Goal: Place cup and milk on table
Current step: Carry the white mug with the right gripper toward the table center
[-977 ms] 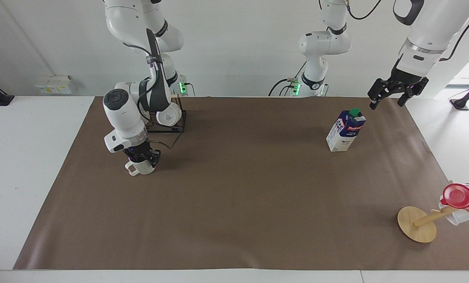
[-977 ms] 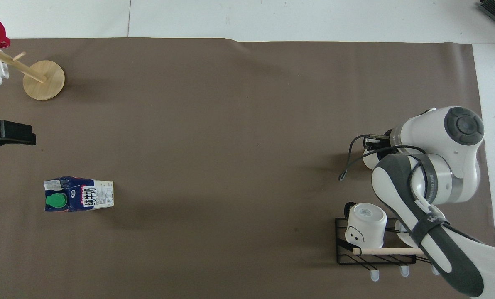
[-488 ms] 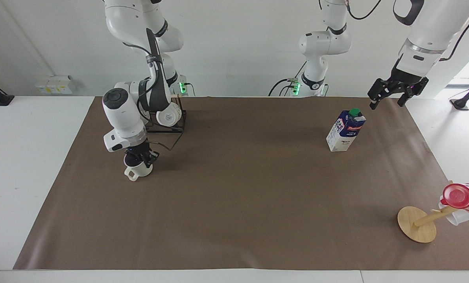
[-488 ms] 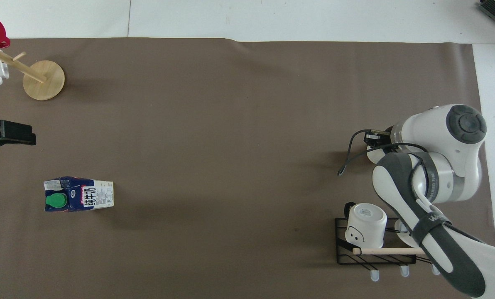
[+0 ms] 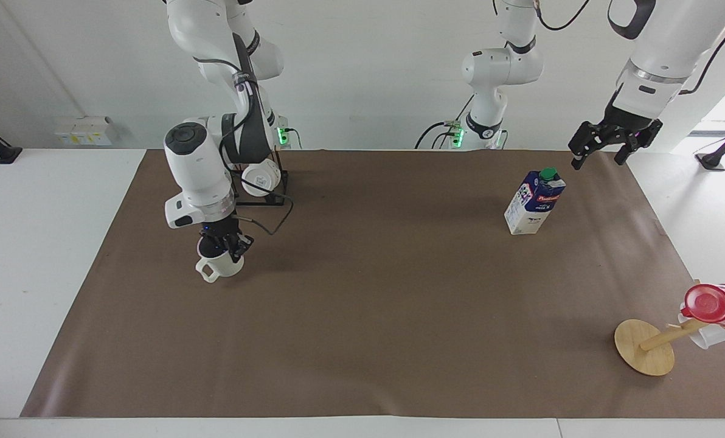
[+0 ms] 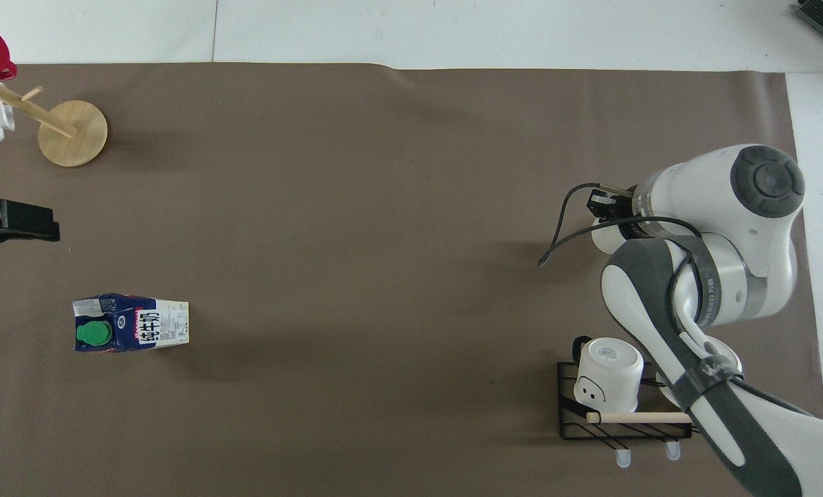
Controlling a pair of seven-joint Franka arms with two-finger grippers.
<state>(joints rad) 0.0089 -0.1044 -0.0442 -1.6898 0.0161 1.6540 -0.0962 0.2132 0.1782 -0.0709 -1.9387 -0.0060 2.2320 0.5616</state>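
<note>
The cup [image 5: 221, 266], a cream-white mug with its handle toward the right arm's end of the table, is at the brown mat [image 5: 368, 316] of the table. I cannot tell whether it rests on the mat. My right gripper [image 5: 221, 248] comes straight down and is shut on its rim. In the overhead view the right arm [image 6: 715, 228] hides the cup. The milk [image 5: 534, 202], a blue and white carton with a green cap, stands upright on the mat, also in the overhead view [image 6: 132, 323]. My left gripper [image 5: 598, 159] hangs open in the air, apart from the milk, over the mat's edge.
A black wire rack [image 6: 622, 421] near the right arm's base holds a white mug with a face [image 6: 608, 376]. A wooden mug tree [image 5: 645, 347] at the left arm's end carries a red cup [image 5: 715, 303] and a white mug [image 5: 702, 336].
My right arm has carried the cup away from the rack, farther from the robots and slightly toward the middle of the mat. The left gripper and the milk have not moved.
</note>
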